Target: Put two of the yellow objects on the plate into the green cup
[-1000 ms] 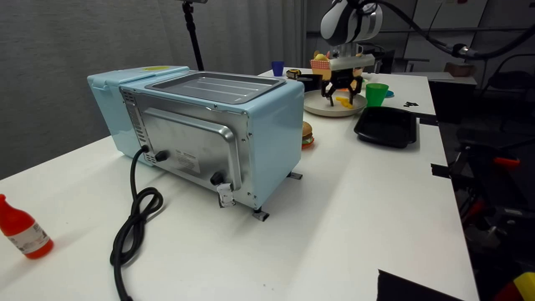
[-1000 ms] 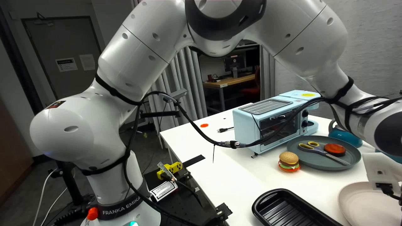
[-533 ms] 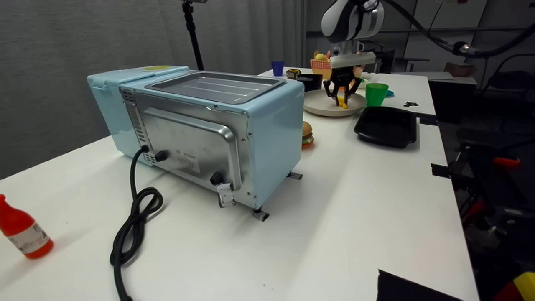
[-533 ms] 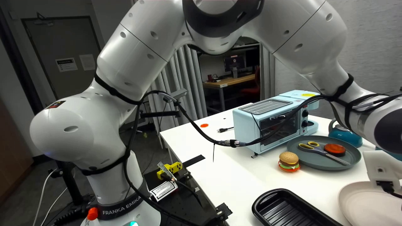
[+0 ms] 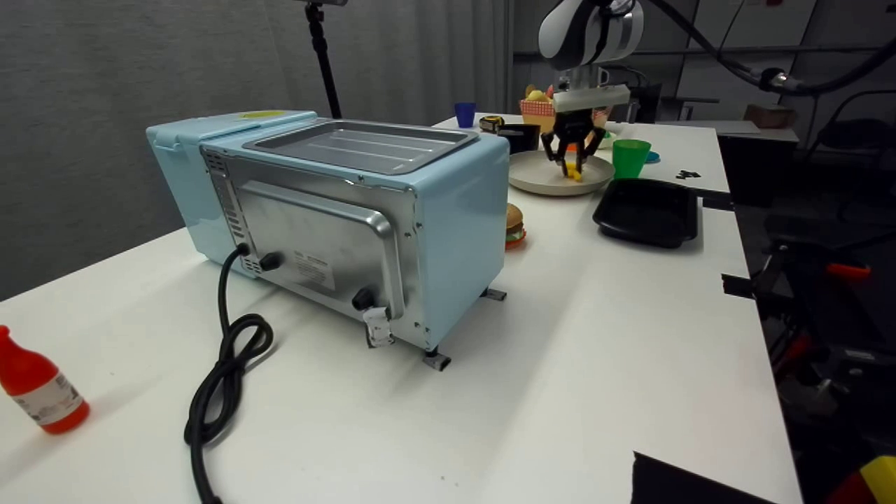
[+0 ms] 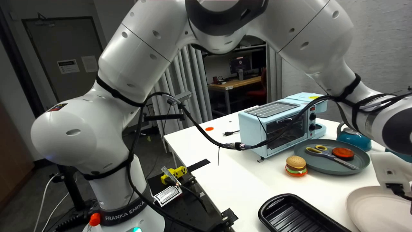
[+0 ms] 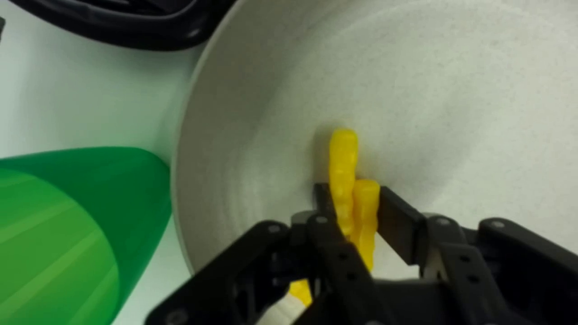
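Observation:
Two slim yellow objects lie side by side in the wrist view, a longer yellow piece point(image 7: 343, 155) and a shorter yellow piece point(image 7: 368, 198). My gripper point(image 7: 352, 201) is shut on both, one finger against each outer side, low over the pale plate point(image 7: 429, 90). Part of another yellow piece point(image 7: 301, 291) shows through the gripper's linkage, mostly hidden. The green cup point(image 7: 58, 234) stands just beside the plate's rim, its mouth facing the camera. In an exterior view the gripper point(image 5: 570, 168) is down inside the plate point(image 5: 532, 183), with the green cup point(image 5: 631, 159) right of it.
A black tray point(image 5: 647, 213) sits near the plate and cup. The light-blue toaster oven point(image 5: 350, 210) and a toy burger point(image 6: 296, 166) stand farther off. A grey plate point(image 6: 331, 170) holds scissors. Behind the arm is a food basket point(image 5: 537, 108).
Over the past second the fingers came together from apart and shut on the yellow pieces. In the last half second the arm has shifted only slightly.

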`<act>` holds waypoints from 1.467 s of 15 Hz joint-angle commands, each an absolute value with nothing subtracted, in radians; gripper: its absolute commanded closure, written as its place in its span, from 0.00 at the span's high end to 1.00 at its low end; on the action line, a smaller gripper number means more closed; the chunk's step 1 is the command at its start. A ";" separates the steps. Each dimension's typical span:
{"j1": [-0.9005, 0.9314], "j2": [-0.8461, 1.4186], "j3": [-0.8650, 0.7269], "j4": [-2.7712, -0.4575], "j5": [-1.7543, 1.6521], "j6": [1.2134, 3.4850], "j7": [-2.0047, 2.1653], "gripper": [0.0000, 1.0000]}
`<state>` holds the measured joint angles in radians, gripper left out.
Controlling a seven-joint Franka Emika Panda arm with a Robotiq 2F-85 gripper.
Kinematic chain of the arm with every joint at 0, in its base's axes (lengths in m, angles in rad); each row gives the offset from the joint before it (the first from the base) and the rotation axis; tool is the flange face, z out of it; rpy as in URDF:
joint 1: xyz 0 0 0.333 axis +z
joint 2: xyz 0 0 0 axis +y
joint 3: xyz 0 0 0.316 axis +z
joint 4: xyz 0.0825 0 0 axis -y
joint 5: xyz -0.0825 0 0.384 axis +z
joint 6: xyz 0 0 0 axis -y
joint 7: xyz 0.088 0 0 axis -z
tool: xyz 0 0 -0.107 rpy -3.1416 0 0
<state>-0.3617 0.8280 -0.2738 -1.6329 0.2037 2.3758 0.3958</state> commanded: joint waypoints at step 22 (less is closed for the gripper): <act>-0.345 0.564 -0.385 -1.856 -0.161 2.295 0.151 0.07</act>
<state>-0.3544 0.6065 -0.3675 -1.8031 -0.1167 2.2969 0.1800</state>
